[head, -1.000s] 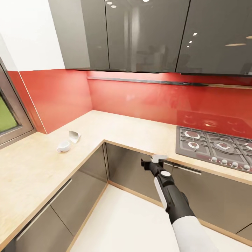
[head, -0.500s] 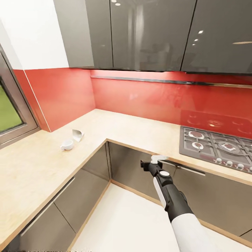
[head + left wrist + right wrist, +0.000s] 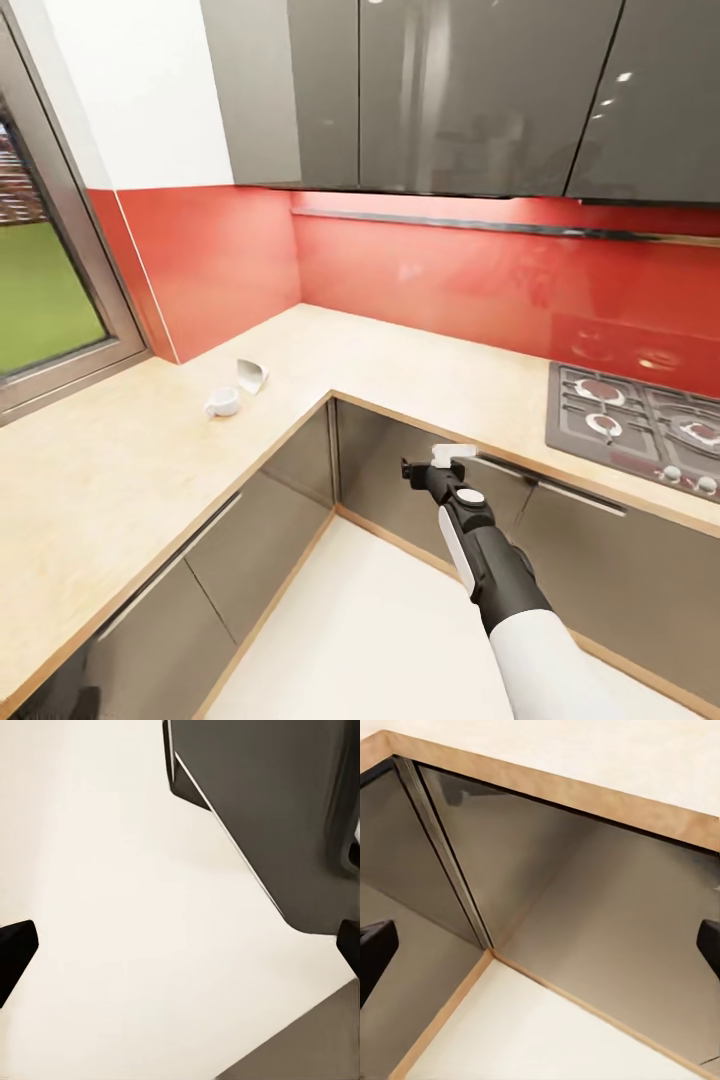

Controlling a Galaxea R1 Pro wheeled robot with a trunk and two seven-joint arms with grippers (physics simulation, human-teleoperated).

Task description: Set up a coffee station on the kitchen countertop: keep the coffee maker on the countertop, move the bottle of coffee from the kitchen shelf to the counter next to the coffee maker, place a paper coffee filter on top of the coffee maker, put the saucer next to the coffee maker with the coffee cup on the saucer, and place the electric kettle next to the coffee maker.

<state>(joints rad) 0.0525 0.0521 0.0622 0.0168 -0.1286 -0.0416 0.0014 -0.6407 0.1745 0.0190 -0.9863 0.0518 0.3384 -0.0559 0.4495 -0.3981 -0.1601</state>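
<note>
From the head, the right claw (image 3: 432, 466) hangs at 5 o'clock before the grey doors, holding nothing. The cup (image 3: 222, 402) and the filter (image 3: 252, 375) lie close together on the worktop (image 3: 120, 470) at 9 o'clock. The left claw (image 3: 180, 952) is wide over the pale floor (image 3: 112, 870). The right wrist looks at the cabinet corner (image 3: 465, 907), claw wide and empty. Best to roll nearer, then reach slowly

Counter (image 3: 120, 470) — L-shaped, wrapping the corner, cabinets below. Cup (image 3: 222, 402) and paper coffee filter (image 3: 252, 375) on its left run, just beside each other. Hob (image 3: 640, 420) — on the right run.
</note>
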